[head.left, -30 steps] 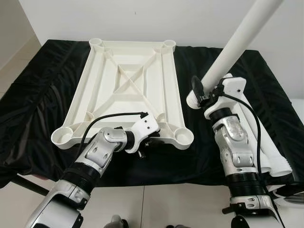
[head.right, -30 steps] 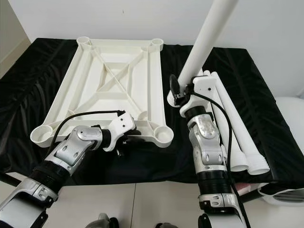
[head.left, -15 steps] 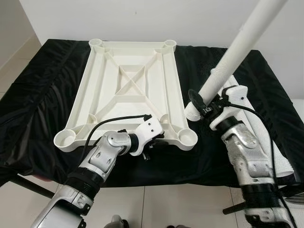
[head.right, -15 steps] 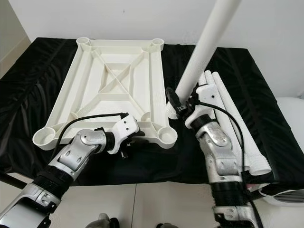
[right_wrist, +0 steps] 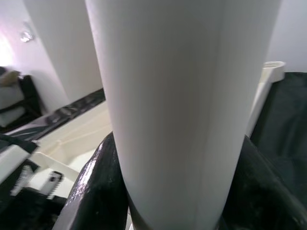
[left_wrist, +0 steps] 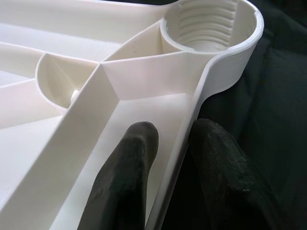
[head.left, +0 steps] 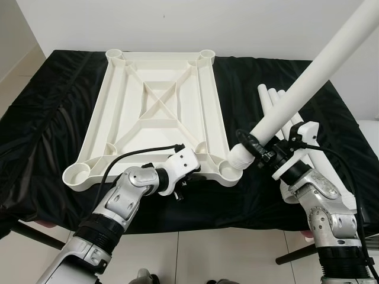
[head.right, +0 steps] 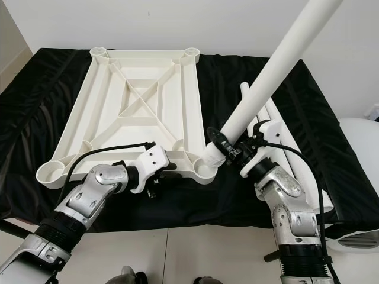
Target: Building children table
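Note:
The white plastic table top [head.left: 160, 106] lies upside down on the black cloth. My left gripper [head.left: 188, 176] is shut on its near rim, one finger [left_wrist: 129, 167] inside the rim and the other outside, close to the threaded near-right corner socket [left_wrist: 206, 24]. My right gripper [head.left: 259, 151] is shut on a long white leg [head.left: 308, 83] near its lower end. The leg slants up to the right. Its lower end [head.left: 238, 158] is just above the near-right corner socket [head.left: 227, 173], which is still empty. In the right wrist view the leg [right_wrist: 182, 96] stands between the black fingers [right_wrist: 98, 187].
Spare white legs [head.left: 273, 97] lie on the black cloth [head.left: 47, 118] to the right of the table top, behind my right arm. The cloth-covered bench ends just beyond my forearms, with tiled floor [head.left: 195, 254] below. A white wall stands behind.
My right gripper has moved the leg toward the near edge, tilting it further over, bringing its lower end to the near-right corner socket. My left gripper keeps its hold on the rim.

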You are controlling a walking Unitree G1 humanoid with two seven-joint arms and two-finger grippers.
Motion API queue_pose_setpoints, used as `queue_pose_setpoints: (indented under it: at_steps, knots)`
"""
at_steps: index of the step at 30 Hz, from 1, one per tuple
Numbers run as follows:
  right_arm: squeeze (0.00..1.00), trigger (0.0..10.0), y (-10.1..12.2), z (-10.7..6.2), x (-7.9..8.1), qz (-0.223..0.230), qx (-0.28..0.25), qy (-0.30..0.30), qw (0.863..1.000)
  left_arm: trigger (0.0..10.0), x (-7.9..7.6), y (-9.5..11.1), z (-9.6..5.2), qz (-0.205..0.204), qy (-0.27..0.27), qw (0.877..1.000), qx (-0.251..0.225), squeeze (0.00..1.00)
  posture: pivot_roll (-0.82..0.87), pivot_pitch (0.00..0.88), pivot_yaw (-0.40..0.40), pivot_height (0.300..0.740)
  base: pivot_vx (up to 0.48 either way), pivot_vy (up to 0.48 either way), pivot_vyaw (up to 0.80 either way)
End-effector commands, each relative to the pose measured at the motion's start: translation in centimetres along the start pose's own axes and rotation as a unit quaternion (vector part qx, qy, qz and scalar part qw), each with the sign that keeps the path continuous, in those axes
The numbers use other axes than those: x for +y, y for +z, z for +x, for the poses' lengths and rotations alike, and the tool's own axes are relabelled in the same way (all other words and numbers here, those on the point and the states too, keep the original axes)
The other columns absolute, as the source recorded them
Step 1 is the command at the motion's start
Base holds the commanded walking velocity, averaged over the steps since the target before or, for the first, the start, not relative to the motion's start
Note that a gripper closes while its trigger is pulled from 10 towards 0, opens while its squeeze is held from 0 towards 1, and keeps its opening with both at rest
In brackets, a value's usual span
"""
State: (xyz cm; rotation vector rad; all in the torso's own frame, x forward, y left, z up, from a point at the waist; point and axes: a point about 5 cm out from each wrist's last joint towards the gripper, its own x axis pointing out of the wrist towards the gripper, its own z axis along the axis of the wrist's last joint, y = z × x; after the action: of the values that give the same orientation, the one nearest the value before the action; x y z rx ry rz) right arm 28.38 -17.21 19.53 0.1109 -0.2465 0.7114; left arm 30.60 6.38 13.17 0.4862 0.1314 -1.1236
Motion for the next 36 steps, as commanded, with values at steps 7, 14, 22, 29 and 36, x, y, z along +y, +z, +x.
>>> queue_pose_setpoints:
  at_steps: [7, 14, 22, 29, 36]
  knots:
    - [0.0, 10.0, -0.5, 0.8, 1.2, 0.025, 0.018, 0.061, 0.998, 10.0, -1.5, -0.4, 0.3, 0.001, -0.006, 1.0, 0.003, 0.0, -0.05, 0.074, -0.032, 0.74, 0.0, 0.0, 0.0]
    - [0.0, 10.0, -1.0, 0.7, 1.1, 0.032, 0.038, 0.077, 0.996, 10.0, -1.5, -0.5, -0.1, 0.006, 0.001, 1.0, 0.003, 0.0, -0.05, 0.076, -0.039, 0.74, 0.0, 0.0, 0.0]
    - [0.0, 10.0, -1.2, 0.4, 0.6, 0.026, 0.052, 0.077, 0.995, 10.0, -1.4, -0.6, -0.3, 0.011, 0.008, 1.0, 0.005, 0.0, -0.05, 0.082, -0.038, 0.74, 0.0, 0.0, 0.0]
    - [0.0, 10.0, -1.5, 0.0, 0.3, 0.018, 0.065, 0.071, 0.995, 10.0, -1.2, -0.7, -0.4, 0.018, 0.015, 1.0, 0.009, 0.0, -0.05, 0.088, -0.031, 0.74, 0.0, 0.0, 0.0]
    - [0.0, 10.0, -1.6, -0.3, 0.2, 0.012, 0.073, 0.065, 0.995, 10.0, -1.3, -0.9, -0.3, 0.015, 0.019, 1.0, 0.016, 0.0, -0.06, 0.092, -0.027, 0.74, 0.0, 0.0, 0.0]
